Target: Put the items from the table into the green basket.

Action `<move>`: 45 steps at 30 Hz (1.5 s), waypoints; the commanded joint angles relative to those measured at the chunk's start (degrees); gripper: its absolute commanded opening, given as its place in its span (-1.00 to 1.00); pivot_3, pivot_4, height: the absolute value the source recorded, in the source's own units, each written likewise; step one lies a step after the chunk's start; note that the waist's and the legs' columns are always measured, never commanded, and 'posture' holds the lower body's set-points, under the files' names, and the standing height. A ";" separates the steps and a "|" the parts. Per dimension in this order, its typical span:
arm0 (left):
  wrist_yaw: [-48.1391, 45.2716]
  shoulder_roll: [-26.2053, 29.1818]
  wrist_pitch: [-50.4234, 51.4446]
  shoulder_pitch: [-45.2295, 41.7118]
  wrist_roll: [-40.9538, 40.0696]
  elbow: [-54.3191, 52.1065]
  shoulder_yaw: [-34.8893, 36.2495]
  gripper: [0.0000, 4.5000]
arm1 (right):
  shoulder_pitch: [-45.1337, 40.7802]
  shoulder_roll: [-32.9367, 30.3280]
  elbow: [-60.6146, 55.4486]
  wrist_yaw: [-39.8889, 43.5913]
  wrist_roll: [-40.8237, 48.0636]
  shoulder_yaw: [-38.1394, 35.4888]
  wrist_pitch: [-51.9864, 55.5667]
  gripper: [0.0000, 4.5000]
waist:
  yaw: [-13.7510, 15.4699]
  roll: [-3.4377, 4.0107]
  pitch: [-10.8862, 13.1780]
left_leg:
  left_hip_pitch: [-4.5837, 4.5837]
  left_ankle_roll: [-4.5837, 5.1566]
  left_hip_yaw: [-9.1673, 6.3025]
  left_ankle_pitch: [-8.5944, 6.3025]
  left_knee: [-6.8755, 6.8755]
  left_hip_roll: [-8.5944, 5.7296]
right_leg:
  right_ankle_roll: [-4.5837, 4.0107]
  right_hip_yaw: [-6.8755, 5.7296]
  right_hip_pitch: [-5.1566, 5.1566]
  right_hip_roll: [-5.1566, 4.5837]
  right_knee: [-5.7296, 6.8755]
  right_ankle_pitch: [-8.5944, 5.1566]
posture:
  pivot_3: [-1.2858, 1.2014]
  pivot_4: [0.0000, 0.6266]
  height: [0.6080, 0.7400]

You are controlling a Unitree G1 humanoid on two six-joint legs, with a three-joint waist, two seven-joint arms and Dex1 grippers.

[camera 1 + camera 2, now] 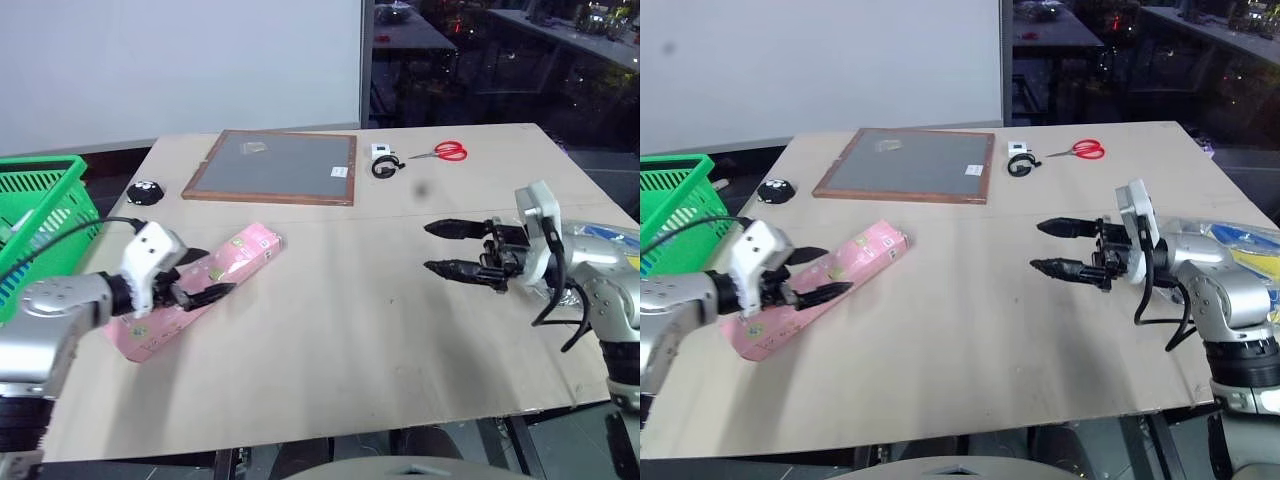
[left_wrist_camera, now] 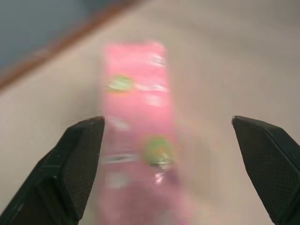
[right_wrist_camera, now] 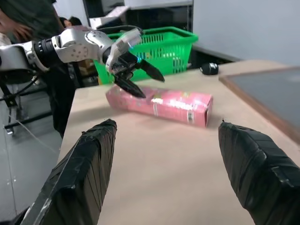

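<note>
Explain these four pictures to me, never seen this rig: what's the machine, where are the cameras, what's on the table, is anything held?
It is a humanoid robot with two arms, each ending in a two-fingered black gripper. Two pictures come from its head, looking down over a beige table. The other two come from cameras on each wrist, looking along that arm's fingers.

The left gripper is open above a long pink box, not gripping it. The right gripper is open and empty over bare table.

Also on the table: a wood-framed grey board, red-handled scissors, a small black object, and a clear bag with blue-and-yellow contents by the right arm. The green basket stands past the table's left edge.
</note>
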 commanded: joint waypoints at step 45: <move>31.99 -6.86 -10.20 -32.61 18.85 28.52 11.04 -0.40 | -0.58 2.32 -3.79 -0.08 6.50 -3.21 -0.72 0.63 | -1.88 -0.14 0.06 | 0.50 -0.01 -0.04 -0.01 -0.03 0.02 | 0.01 0.06 0.47 0.04 -0.17 -0.01 | 0.04 -1.00 1.00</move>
